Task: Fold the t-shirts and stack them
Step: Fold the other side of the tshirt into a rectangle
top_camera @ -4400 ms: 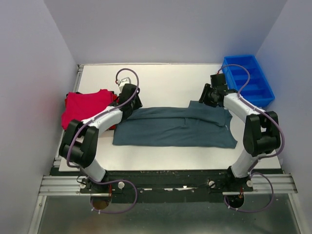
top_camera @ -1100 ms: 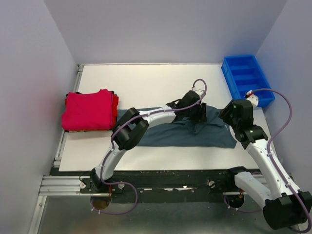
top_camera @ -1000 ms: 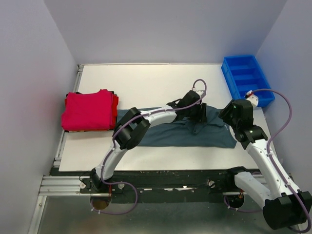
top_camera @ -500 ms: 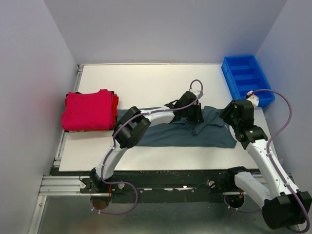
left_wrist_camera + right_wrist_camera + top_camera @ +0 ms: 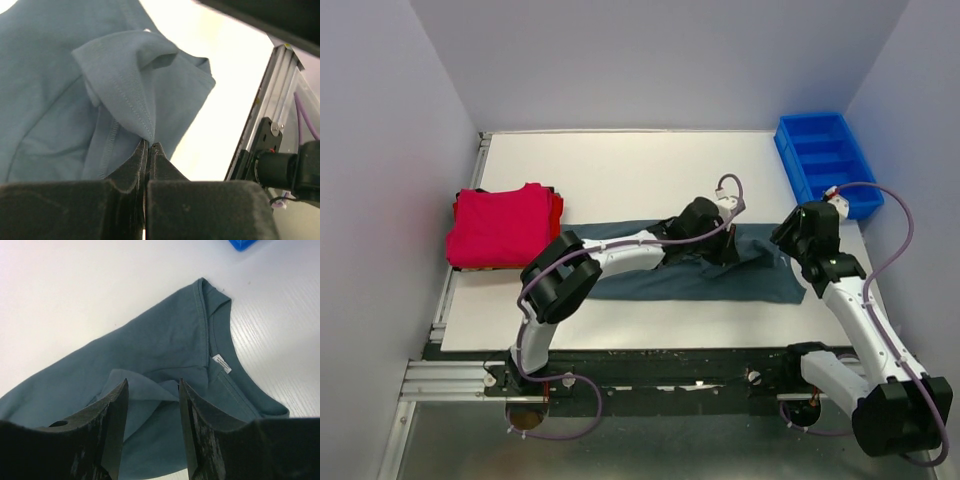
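At table centre, the grey t-shirt (image 5: 760, 278) lies as a long strip, only half folded. The left gripper (image 5: 149, 146) is pinched tight on its sleeve hem. At three o'clock the right gripper (image 5: 152, 385) hovers half-open and empty. At nine o'clock the red t-shirts (image 5: 500, 228) sit folded and stacked.

The left arm (image 5: 620, 250) has swung from the grey-teal t-shirt's (image 5: 720, 282) left end over to its right part, where the left fingers (image 5: 131, 167) have pinched shut on a sleeve hem. The right fingers (image 5: 112, 430) have drawn back nearer, above the collar end.
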